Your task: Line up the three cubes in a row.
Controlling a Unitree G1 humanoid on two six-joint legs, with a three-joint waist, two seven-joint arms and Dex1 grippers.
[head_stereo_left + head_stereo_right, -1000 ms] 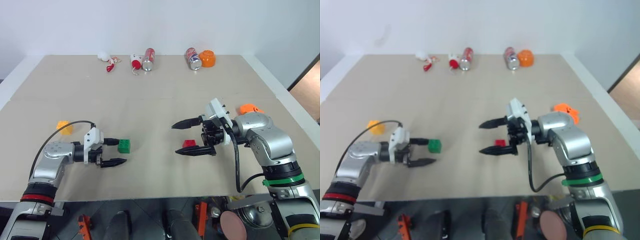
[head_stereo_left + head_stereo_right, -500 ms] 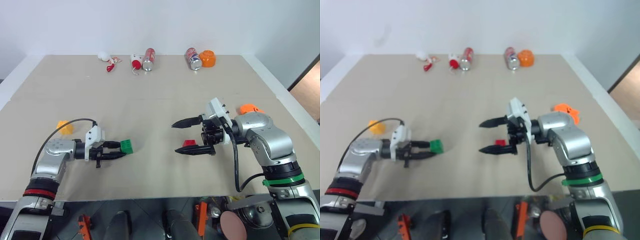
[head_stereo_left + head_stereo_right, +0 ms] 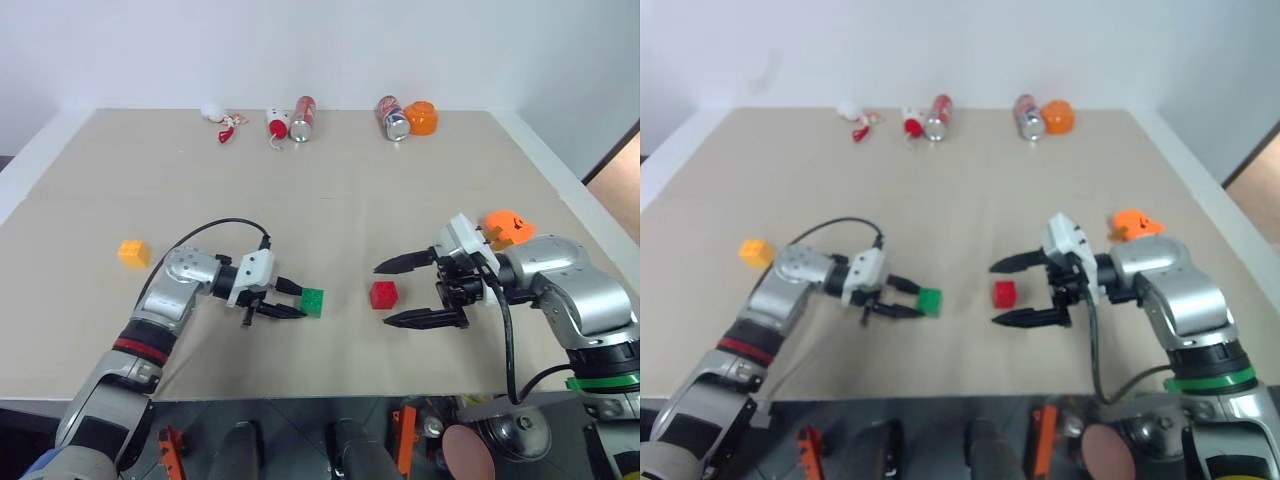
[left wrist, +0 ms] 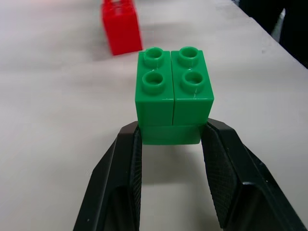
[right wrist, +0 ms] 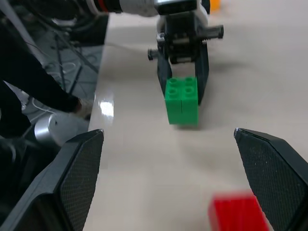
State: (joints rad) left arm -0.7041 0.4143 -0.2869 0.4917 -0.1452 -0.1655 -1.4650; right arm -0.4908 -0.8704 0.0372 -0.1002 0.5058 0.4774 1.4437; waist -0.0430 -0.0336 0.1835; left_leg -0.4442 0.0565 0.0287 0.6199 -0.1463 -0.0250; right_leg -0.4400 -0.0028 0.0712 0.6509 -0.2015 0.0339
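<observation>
The green cube (image 3: 312, 300) is pinched between the fingers of my left gripper (image 3: 298, 300), which is shut on it just above or on the table. In the left wrist view the green cube (image 4: 173, 94) shows its studs up, with the red cube (image 4: 121, 26) a short way beyond. The red cube (image 3: 384, 294) lies on the table right of the green one. My right gripper (image 3: 381, 296) stands open, its fingertips (image 3: 378, 270) on either side of the red cube without touching it. The yellow-orange cube (image 3: 133, 253) sits alone at the far left.
An orange pumpkin-face toy (image 3: 505, 224) lies behind my right arm. Along the table's far edge are two cans (image 3: 303, 115), an orange cup (image 3: 422, 117) and small red-and-white toys (image 3: 225, 128). The table's front edge (image 3: 300, 390) runs close below both arms.
My left gripper closed on the green cube and carried it right, toward the red cube. My right gripper drew back to the right, still open, leaving the red cube at its tips.
</observation>
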